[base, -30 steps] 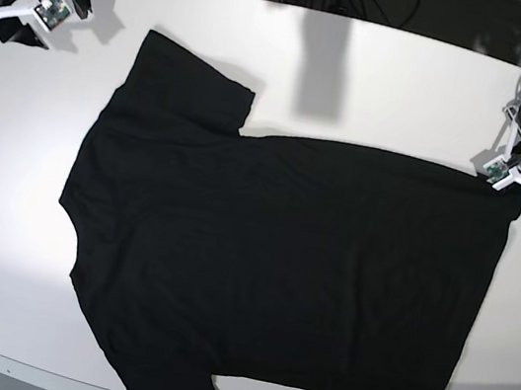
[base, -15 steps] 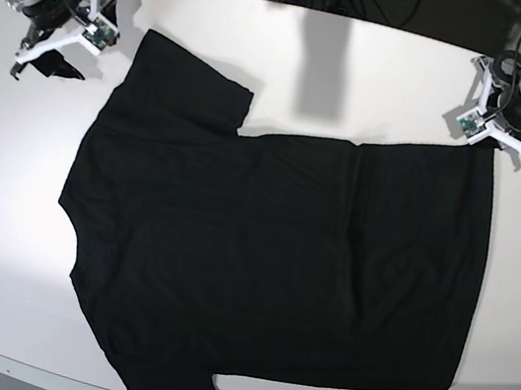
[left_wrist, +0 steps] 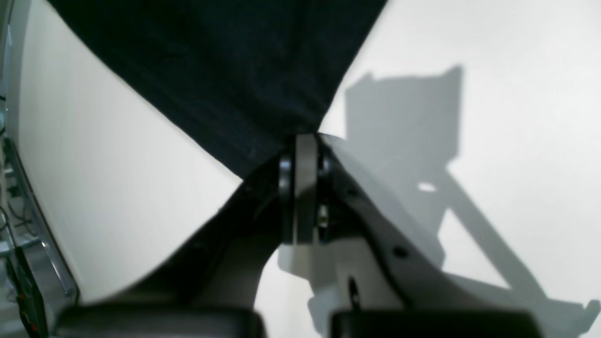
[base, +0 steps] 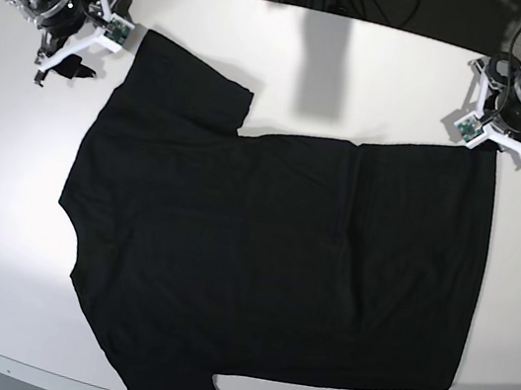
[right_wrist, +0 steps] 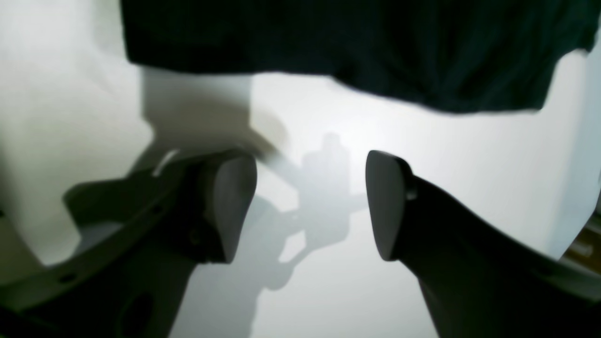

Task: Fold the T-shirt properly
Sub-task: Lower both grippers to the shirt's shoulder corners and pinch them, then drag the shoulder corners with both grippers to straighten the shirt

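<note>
Mid-spread, my left gripper (base: pixel 494 146) pinches the T-shirt (base: pixel 270 257) hem corner; my right gripper (right_wrist: pixel 310 206) gapes empty, sleeve next.

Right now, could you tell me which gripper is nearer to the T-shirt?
Left. The left gripper is shut on the T-shirt at its hem corner; the right gripper hovers open beside the sleeve, not touching.

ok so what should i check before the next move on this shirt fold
1. Left hand shut on a corner of the T-shirt: ok.
2. Right hand open and holding nothing: ok.
3. Right hand near the sleeve, apart from the cloth: ok.
4. Shirt lying flat on the table: ok, apart from light wrinkles.
5. Shirt fully on the table: not ok, lower sleeve at the front edge.
6. Printed side down: cannot tell.
</note>
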You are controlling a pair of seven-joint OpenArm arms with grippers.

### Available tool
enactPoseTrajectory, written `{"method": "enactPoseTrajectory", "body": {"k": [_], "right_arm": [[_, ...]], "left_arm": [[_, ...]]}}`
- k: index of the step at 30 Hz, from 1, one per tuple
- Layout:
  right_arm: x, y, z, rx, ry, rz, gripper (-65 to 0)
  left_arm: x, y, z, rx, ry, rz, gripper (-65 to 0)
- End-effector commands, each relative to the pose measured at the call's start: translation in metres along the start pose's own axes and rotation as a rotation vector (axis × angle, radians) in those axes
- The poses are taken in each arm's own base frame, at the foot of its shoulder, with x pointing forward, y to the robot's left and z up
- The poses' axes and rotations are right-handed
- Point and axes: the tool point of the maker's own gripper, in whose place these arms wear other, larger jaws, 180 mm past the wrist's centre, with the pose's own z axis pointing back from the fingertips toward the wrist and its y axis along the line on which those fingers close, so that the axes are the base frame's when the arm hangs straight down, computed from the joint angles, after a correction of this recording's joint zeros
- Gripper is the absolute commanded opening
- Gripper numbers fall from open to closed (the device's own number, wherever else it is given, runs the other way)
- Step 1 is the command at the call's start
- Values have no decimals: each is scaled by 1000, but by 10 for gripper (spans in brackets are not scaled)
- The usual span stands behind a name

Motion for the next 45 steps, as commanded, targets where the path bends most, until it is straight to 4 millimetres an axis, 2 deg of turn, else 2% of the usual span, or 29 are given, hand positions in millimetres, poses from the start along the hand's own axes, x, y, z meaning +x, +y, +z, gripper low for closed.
{"method": "enactPoseTrajectory", "body": {"k": [1, 8, 18, 28, 30, 34, 36, 38, 41, 45], "right_arm": [[-6, -8, 1, -10, 22, 25, -243], [-6, -7, -16, 9, 31, 64, -243], [43, -1, -35, 17, -65, 51, -243], [66, 7, -50, 29, -91, -17, -250], [65, 11, -55, 35, -82, -28, -288], [61, 14, -59, 41, -60, -36, -411], [57, 11, -60, 35, -35, -35, -517], [52, 4, -61, 10, 1, -42, -650], [44, -17, -60, -87, 39, -92, -650], [46, -26, -43, -113, 19, -72, -650]], "left_arm": [[-1, 1, 2, -8, 2, -10, -650], [-2, 1, 2, -8, 8, -10, -650], [-2, 1, 2, -7, 7, -11, -650], [-2, 1, 2, -7, 7, -11, -650], [-2, 1, 2, -7, 7, -11, -650], [-2, 1, 2, -7, 8, -11, -650], [-2, 1, 2, -7, 7, -11, -650], [-2, 1, 2, -8, 7, -10, -650], [-2, 2, 2, -3, 4, 2, -650], [-4, 20, 4, 115, 0, 84, -650]]}}
